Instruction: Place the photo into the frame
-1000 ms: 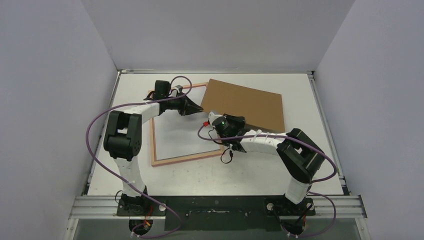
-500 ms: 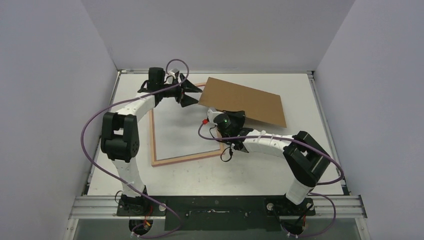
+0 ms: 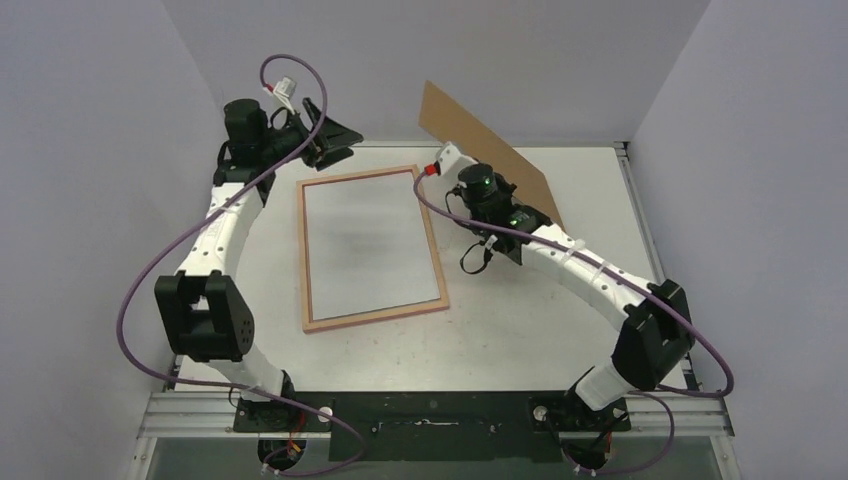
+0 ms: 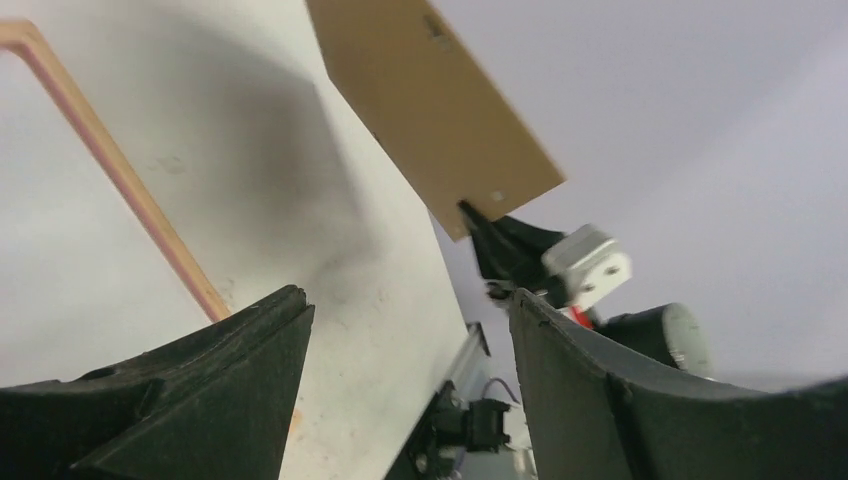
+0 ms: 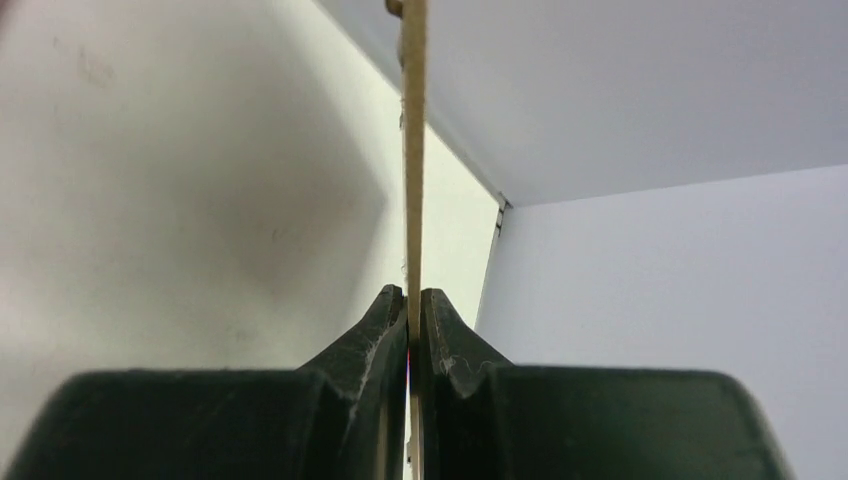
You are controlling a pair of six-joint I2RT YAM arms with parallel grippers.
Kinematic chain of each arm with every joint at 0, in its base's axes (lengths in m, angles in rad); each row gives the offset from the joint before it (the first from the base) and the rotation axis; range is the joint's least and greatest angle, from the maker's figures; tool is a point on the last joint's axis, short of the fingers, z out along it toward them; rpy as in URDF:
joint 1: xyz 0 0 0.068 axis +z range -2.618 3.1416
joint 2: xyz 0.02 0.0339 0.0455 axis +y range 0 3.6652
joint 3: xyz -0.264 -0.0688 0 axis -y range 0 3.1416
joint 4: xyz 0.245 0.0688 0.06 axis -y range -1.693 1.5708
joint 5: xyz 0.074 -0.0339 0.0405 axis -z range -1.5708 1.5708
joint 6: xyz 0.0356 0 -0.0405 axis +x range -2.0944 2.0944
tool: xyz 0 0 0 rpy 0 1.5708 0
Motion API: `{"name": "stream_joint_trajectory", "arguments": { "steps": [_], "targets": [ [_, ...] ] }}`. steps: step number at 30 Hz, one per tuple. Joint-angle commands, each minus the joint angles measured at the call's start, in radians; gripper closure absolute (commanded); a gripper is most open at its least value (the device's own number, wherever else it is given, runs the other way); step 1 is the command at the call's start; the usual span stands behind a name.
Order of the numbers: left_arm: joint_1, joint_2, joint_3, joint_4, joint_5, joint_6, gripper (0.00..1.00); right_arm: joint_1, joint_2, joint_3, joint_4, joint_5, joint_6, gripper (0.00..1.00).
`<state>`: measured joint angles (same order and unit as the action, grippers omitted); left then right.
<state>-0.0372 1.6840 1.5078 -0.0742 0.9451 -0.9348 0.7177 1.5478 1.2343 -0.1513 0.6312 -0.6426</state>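
Observation:
The frame (image 3: 375,317) lies flat on the table left of centre, and one pink rail (image 4: 120,175) shows in the left wrist view. A plain white sheet (image 3: 370,245) fills it; no seascape shows, so I cannot tell whether it is the photo. My right gripper (image 3: 478,172) is shut on the edge of the brown backing board (image 3: 455,118), which it holds tilted up toward the back wall, clear of the frame. In the right wrist view the board (image 5: 413,150) stands edge-on between the shut fingers (image 5: 413,295). My left gripper (image 3: 350,142) hangs open and empty above the back left corner (image 4: 408,300).
White walls close the table on three sides. The raised board (image 4: 430,110) leans over the back right part of the table. Purple cables loop from both arms. The metal rail (image 3: 430,410) with the arm bases runs along the near edge.
My right arm has swung the backing board up off the frame toward the back wall. My left gripper has opened, let go of the board and drawn back up to the back left corner.

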Motion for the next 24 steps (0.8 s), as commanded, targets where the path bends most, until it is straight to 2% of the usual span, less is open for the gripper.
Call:
{"name": "stream_joint_trajectory", "arguments": {
  "steps": [1,6,12,15,21,24],
  "targets": [
    [0.07,-0.127,-0.012,-0.094,-0.141,0.176,0.29,-0.026,-0.115,0.223,-0.128,-0.086,0.229,1.0],
    [0.094,-0.171,-0.011,-0.35,-0.346,0.349,0.27,-0.082,-0.137,0.397,-0.296,-0.236,0.465,1.0],
    [0.095,-0.199,-0.061,-0.37,-0.367,0.36,0.25,-0.11,-0.164,0.523,-0.383,-0.366,0.633,1.0],
    [0.102,-0.202,-0.074,-0.379,-0.392,0.362,0.24,-0.134,-0.178,0.546,-0.39,-0.462,0.776,1.0],
    [0.13,-0.177,-0.072,-0.517,-0.573,0.423,0.24,-0.239,-0.166,0.571,-0.367,-0.733,1.032,1.0],
    [0.157,-0.154,-0.078,-0.576,-0.607,0.426,0.24,-0.311,-0.134,0.6,-0.374,-0.864,1.168,1.0]
  ]
}}
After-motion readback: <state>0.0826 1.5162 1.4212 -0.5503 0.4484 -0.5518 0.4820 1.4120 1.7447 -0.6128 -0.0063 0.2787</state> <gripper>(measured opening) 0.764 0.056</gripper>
